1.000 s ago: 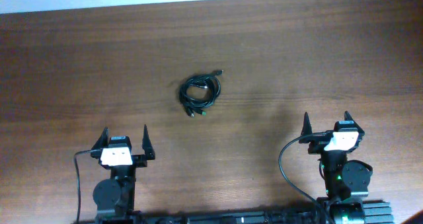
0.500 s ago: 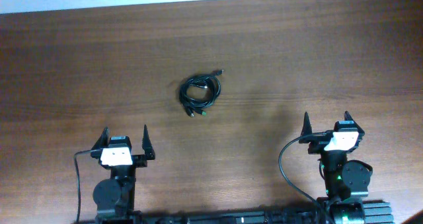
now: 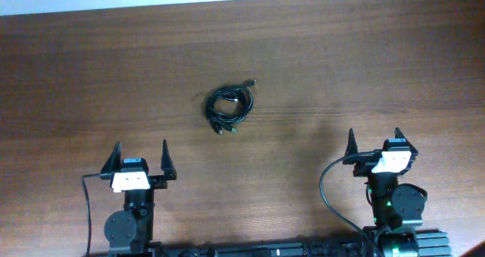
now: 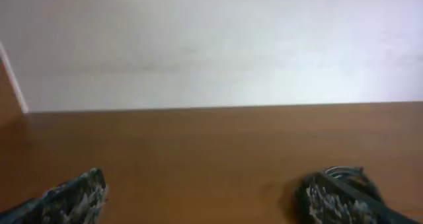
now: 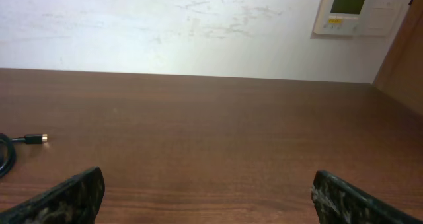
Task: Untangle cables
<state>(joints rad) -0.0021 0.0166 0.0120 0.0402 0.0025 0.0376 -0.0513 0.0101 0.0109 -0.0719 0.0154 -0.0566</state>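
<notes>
Cables (image 3: 229, 108) bundled on table (image 3: 364, 52); left end effector (image 3: 140, 147), right end effector (image 3: 374, 133) spread.

Black cables (image 3: 225, 117), perhaps green-tipped; brown wood-grain table (image 3: 341, 60).

Brown wood table (image 5: 211, 118) lay under and ahead of the right pincer (image 5: 208, 201). White scuffed wall (image 5: 165, 26) rose beyond its far edge. Panel (image 5: 350, 9) with greenish screen hung on the wall, up-right of the pincer. Wood board (image 5: 404, 62) stood far right.
</notes>
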